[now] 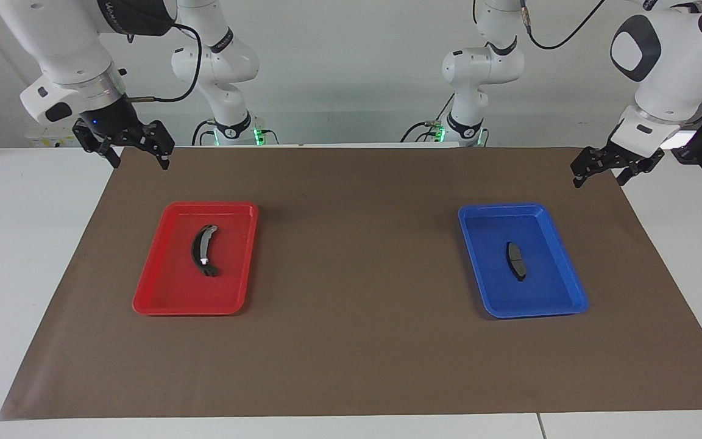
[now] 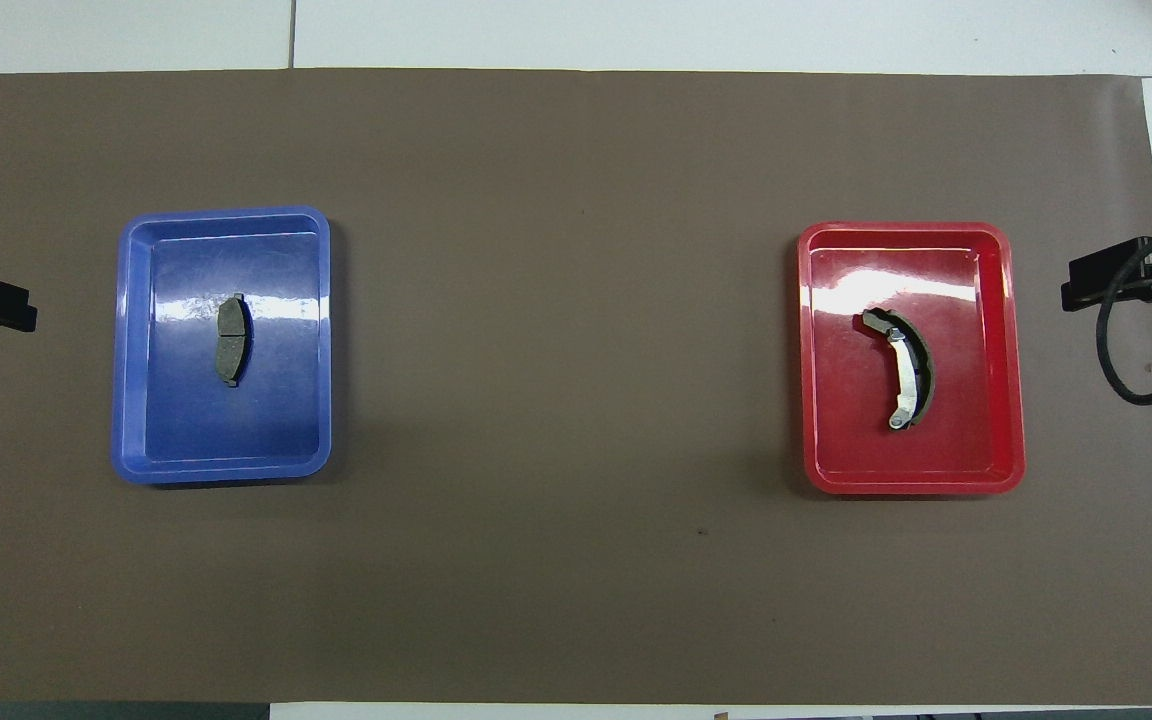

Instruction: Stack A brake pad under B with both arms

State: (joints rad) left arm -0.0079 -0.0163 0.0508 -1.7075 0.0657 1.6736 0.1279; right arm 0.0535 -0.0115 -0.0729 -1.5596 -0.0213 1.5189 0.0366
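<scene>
Trays sit well apart on the brown mat (image 1: pixel 351 341), one toward each arm's end of the table. In the blue tray (image 1: pixel 561 303), toward the left arm's end, we see the A brake pad (image 1: pixel 515 260), short and all dark grey with a thin groove across its middle, lying flat near the tray's centre. In the red tray (image 1: pixel 150 302), toward the right arm's end, we see B (image 1: pixel 203 250), the longer crescent pad with its light grey metal edge, also lying flat inside the tray.

We find the left gripper (image 1: pixel 606 172) hanging in the air over the mat's edge at its own end, fingers spread and holding nothing. The right gripper (image 1: pixel 139 160) hangs likewise over the mat's edge at its end, fingers wide apart and empty. Neither gripper touches a tray or a pad.
</scene>
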